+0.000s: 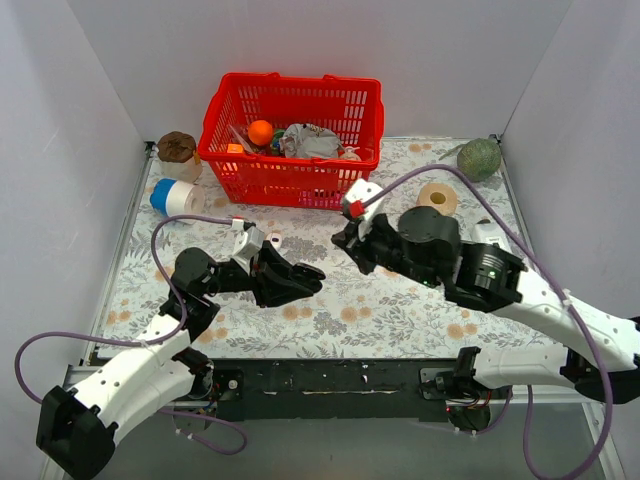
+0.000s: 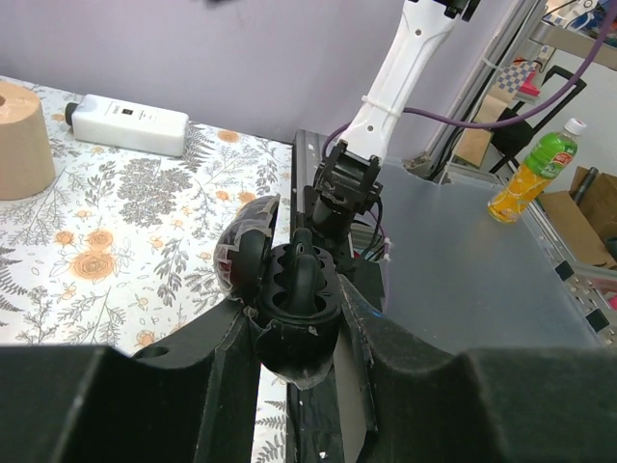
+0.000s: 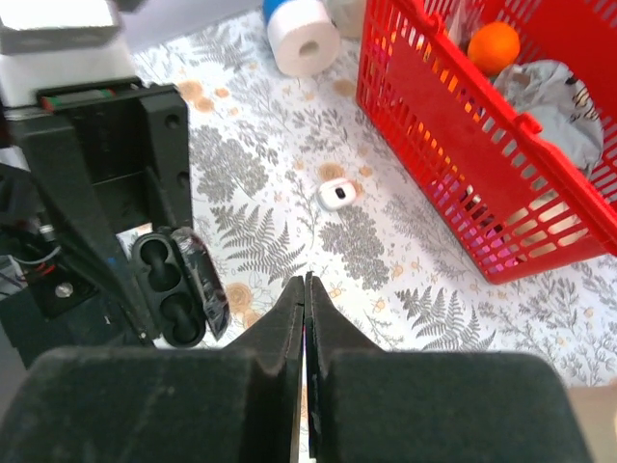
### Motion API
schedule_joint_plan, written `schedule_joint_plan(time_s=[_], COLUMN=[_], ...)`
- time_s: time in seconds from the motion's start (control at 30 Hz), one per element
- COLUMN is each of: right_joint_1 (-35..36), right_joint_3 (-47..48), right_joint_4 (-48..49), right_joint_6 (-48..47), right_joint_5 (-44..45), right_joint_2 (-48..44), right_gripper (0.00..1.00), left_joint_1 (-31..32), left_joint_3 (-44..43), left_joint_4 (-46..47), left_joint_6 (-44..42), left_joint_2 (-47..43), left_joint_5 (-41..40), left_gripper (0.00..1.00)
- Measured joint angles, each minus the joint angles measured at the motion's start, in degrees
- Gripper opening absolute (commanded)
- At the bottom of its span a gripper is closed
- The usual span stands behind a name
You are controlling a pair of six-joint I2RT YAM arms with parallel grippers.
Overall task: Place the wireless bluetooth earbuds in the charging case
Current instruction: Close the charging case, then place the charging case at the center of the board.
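My left gripper is shut on the open black charging case and holds it well above the table, lid swung to one side. The case also shows in the right wrist view, with two dark wells; I cannot tell whether a black earbud lies in them. My right gripper is shut, jaws pressed together with nothing visible between them, hovering right of the case. It also shows in the top view. A small white earbud-like piece lies on the floral cloth near the basket.
A red basket with an orange ball and clutter stands at the back. A blue-and-white roll and a brown object are back left. A tan tape roll, a white bottle and a green object are on the right.
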State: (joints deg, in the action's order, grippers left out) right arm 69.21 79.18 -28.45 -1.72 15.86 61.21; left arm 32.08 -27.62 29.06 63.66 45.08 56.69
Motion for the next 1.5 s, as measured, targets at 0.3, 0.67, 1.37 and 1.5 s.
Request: schedule_joint_plan(time_s=[0.3, 0.67, 1.37, 1.5], right_joint_1=[-0.22, -0.24, -6.01, -6.16], right_joint_3=[0.13, 0.28, -18.08, -24.37], right_joint_4=[-1.75, -1.29, 5.31, 5.53], right_joint_6=[1.84, 2.14, 12.96, 16.50], right_joint_5=[-0.42, -9.07, 13.68, 16.41], right_joint_2=[10.38, 9.44, -5.49, -6.21], right_gripper=[0.02, 0.02, 0.21, 0.20], left_joint_1=[0.24, 0.68, 0.72, 0.87], left_joint_3=[0.00, 0.00, 0.42, 1.07], left_joint_4=[-0.33, -0.35, -4.61, -3.82], left_joint_6=[-1.01, -1.60, 14.40, 21.66], left_joint_2=[-1.60, -2.73, 19.85, 34.91], left_joint_5=[-1.31, -2.69, -21.53, -27.30], left_gripper=[0.00, 0.00, 0.00, 0.00])
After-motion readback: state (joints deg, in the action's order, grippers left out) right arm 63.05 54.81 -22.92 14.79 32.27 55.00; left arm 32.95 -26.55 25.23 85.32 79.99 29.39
